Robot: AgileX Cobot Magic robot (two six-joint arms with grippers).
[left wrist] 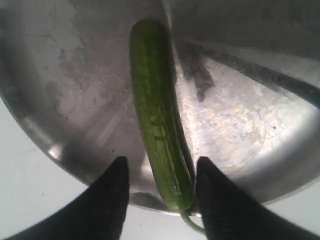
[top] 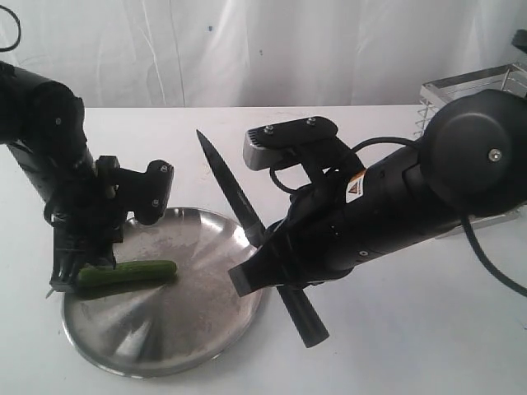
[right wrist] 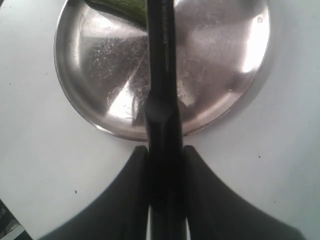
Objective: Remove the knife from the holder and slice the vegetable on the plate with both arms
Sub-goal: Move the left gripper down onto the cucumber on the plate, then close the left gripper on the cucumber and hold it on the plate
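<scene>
The dark green cucumber (top: 132, 274) lies on the left part of the steel plate (top: 189, 321). My left gripper (top: 72, 278) is open and straddles its stem end at the plate's left rim. In the left wrist view the cucumber (left wrist: 157, 115) runs between the fingers (left wrist: 112, 192), close to one and apart from the other. My right gripper (top: 268, 267) is shut on the black handle of the knife (top: 230, 189), held over the plate's right rim with the blade pointing to the back. In the right wrist view the knife (right wrist: 160, 75) crosses the plate (right wrist: 225, 75), its blade running past the cucumber's end and its tip out of sight.
The silver wire holder (top: 469, 86) stands at the back right, partly hidden behind the right arm's large joint. White tabletop surrounds the plate, and a white cloth hangs behind the table.
</scene>
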